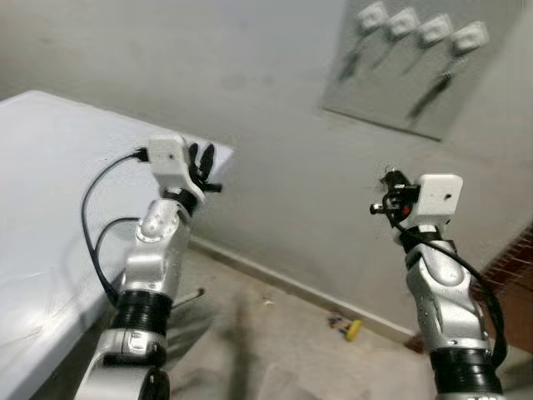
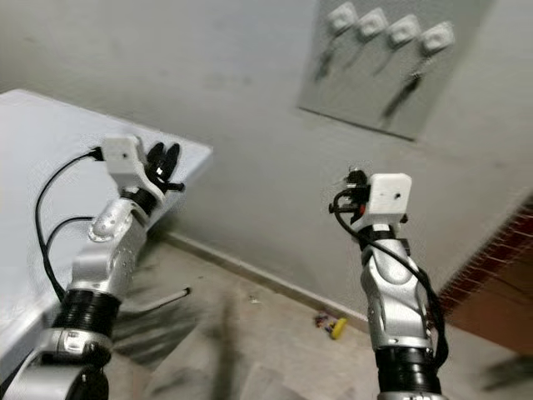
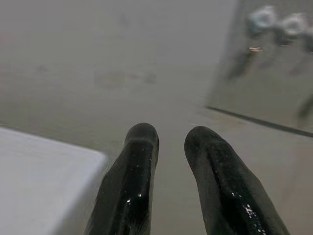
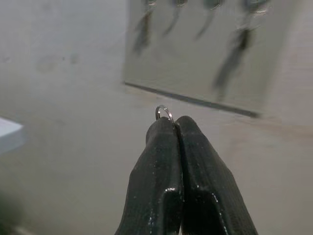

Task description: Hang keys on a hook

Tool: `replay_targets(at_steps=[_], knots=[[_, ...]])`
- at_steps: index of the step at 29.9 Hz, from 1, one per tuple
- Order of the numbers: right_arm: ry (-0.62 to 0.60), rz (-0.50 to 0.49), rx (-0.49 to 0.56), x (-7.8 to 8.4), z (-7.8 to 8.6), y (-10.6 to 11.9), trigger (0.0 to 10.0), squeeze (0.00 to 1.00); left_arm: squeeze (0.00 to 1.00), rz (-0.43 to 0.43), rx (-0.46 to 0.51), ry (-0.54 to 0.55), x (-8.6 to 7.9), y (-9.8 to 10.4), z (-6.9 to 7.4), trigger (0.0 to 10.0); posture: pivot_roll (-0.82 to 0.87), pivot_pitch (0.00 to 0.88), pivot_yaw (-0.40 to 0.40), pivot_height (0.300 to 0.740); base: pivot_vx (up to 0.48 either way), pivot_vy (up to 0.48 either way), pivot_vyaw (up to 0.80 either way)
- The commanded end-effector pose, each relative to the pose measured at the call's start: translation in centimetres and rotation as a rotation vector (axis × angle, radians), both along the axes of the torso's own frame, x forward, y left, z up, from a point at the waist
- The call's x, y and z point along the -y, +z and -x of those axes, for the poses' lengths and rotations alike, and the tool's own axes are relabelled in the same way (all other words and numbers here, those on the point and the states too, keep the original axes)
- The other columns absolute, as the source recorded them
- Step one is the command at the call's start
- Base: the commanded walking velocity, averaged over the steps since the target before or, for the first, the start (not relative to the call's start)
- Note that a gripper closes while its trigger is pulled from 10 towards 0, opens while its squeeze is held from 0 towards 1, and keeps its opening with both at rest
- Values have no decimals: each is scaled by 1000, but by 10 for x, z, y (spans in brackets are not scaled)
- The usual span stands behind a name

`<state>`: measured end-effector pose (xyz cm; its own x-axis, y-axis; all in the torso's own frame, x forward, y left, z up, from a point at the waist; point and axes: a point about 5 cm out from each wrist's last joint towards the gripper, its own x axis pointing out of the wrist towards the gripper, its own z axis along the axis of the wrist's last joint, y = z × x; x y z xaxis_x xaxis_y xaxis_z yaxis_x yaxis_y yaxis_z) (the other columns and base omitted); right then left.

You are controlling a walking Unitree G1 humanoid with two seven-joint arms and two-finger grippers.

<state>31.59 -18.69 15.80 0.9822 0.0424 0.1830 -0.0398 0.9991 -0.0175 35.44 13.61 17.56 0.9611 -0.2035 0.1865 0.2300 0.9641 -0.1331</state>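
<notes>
Silver key ring (image 4: 164, 112) pinched in right gripper (image 4: 176, 122), poking up toward hooks (image 4: 210, 4) | left gripper (image 3: 168, 137) parted, empty

Right claw (image 4: 175, 128) pinched, left claw (image 3: 168, 139) parted

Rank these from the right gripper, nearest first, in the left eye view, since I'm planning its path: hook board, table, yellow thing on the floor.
From the right gripper:
1. Hook board, on the wall above it.
2. Table, across on the left.
3. Yellow thing, far below on the floor.

White bench (image 1: 50, 208) at left; left end effector (image 1: 201, 163) raised over its corner, right end effector (image 1: 389, 198) mid-right; hook board (image 1: 408, 62) upper right, blurred keys (image 1: 430, 93) hanging.
</notes>
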Motion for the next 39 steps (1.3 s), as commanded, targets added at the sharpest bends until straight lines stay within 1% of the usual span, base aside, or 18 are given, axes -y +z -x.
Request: replay_targets(at_steps=[1,2,3,4,5,9,10,12,13,15,17,19,22,25,28,31,39], knots=[[16,-6,20,-2,4,4,10000,0,0,-1,21,-20,0,3,6,10000,-103,0,-42,740,0,0,-775],[23,-9,19,-3,11,1,10000,0,0,20,25,-37,1,-3,17,10000,-104,0,-42,740,0,0,-769],[24,-9,19,-3,15,0,10000,0,0,32,27,-42,1,-5,22,10000,-104,0,-42,740,0,0,-769],[28,-9,14,-3,21,-2,10000,0,0,38,32,-46,-1,-8,30,10000,-101,0,-41,740,0,0,-769],[34,-12,8,-3,25,-3,10000,0,0,44,30,-46,-2,-11,35,10000,-100,0,-41,740,0,0,-769],[42,-3,-10,-3,35,-6,10000,0,0,70,14,-40,-8,-15,48,10000,-97,0,-41,740,0,0,-764],[39,-1,-9,-2,39,-5,10000,0,0,72,9,-46,-10,-15,53,10000,-95,1,-41,740,0,0,-763],[38,-4,-8,-1,41,-4,10000,0,0,59,3,-46,-11,-16,56,10000,-95,1,-41,740,0,0,-763],[43,-24,2,-1,44,-3,10000,0,0,58,0,-47,-11,-15,59,10000,-93,6,-43,740,0,0,-738],[61,-20,3,-3,46,-2,10000,0,0,55,-11,-50,-11,-16,60,10000,-93,7,-42,740,0,0,0],[58,-18,-2,-4,47,-2,10000,0,0,81,-25,-63,-10,-16,62,10000,-95,11,-42,740,0,0,0],[62,-25,-6,-4,48,-2,10000,0,0,67,-25,-53,-9,-16,62,10000,-95,11,-42,740,0,0,0],[60,-20,-14,-5,49,-2,10000,0,0,100,-45,-56,-7,-16,62,10000,-100,17,-44,740,0,0,0],[63,-20,-18,-5,51,-2,10000,0,0,110,-53,-59,-5,-16,63,10000,-101,19,-46,740,0,0,0],[60,-19,-21,-5,52,-2,10000,0,0,109,-82,-47,-6,-19,62,10000,-103,17,-46,740,0,0,0],[60,-20,-21,-5,52,-1,10000,0,0,103,-88,-40,-7,-20,61,10000,-105,15,-46,740,0,0,0],[67,-23,-20,-8,53,-1,10000,0,0,93,-97,-45,-7,-19,57,10000,-111,12,-42,740,0,299,0]])
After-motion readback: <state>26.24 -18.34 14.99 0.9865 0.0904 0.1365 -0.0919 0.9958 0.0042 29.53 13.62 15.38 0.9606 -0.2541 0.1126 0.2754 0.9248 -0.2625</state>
